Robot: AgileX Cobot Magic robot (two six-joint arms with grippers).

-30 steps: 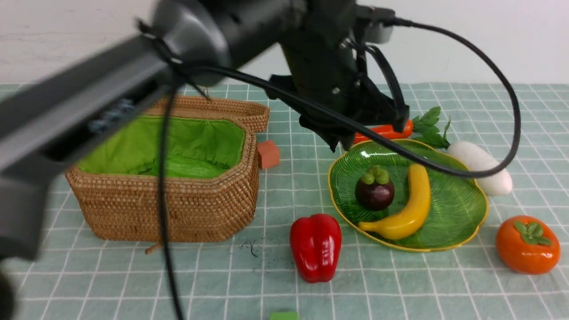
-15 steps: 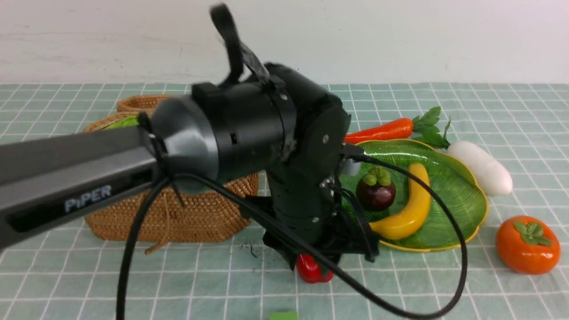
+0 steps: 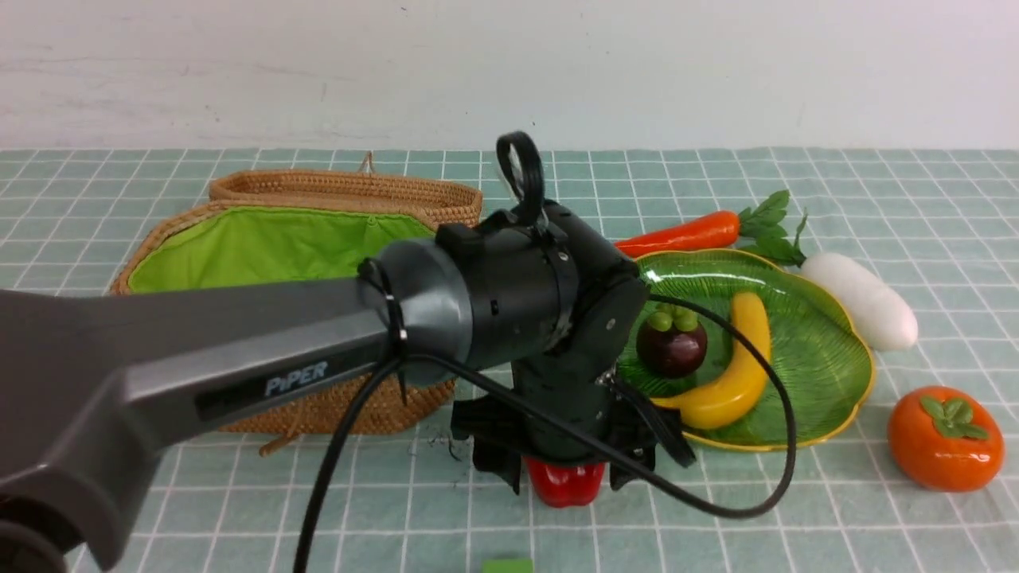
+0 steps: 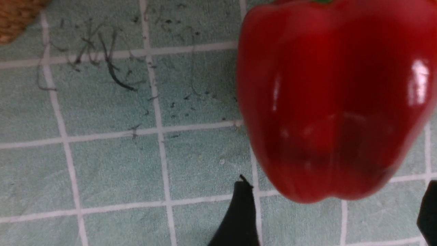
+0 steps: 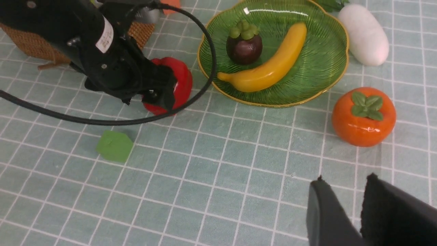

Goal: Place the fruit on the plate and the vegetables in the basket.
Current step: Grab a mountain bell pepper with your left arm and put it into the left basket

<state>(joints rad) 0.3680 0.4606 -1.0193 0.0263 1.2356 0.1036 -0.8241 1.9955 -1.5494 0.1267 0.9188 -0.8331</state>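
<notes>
Beside the plate point(image 3: 828, 374), the left claw point(image 3: 564, 473) gapes wide, empty, astride the red bell pepper point(image 4: 327, 102), which lies stem end toward the wall point(image 3: 716, 72).

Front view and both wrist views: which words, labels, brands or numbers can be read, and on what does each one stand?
"PiPER": pale letters on the grey link of the left arm, front view.
White sticker on that arm's black wrist, right wrist view: print too small to read.
No other text shows.

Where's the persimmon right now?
Front view, far right: the persimmon sits on the checked cloth just off the right rim of the plate, nearer the camera than the white radish.
</notes>
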